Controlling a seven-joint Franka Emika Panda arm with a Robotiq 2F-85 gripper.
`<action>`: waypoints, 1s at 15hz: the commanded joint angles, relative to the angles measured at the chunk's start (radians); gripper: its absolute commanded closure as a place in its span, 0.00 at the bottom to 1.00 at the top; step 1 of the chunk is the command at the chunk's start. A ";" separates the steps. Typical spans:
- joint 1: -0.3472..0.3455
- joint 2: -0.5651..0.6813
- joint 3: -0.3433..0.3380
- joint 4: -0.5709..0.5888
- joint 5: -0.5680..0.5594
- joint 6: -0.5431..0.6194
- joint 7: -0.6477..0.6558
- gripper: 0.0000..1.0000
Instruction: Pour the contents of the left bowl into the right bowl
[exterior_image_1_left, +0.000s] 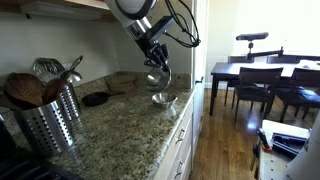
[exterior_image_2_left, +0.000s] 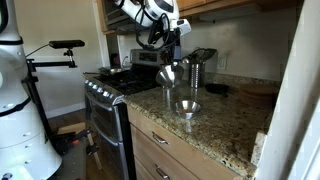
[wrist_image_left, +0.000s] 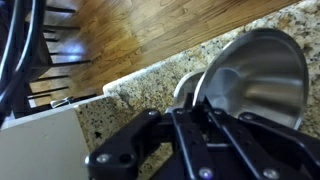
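One end effector clamped on tilted left bowl, above right bowl on counter, contents unseen

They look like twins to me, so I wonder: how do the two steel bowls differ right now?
The held bowl is up in the air, gripped by the end effector; the resting bowl sits on the counter. The held bowl is tipped steeply, while the resting bowl stands upright, mouth up. The held bowl hangs just above the resting bowl. Both are small, round, shiny steel.
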 joint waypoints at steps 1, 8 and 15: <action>-0.006 -0.035 -0.004 -0.036 0.072 0.059 -0.055 0.93; -0.006 -0.029 0.002 -0.064 0.187 0.106 -0.163 0.93; -0.009 -0.015 0.006 -0.094 0.284 0.155 -0.278 0.93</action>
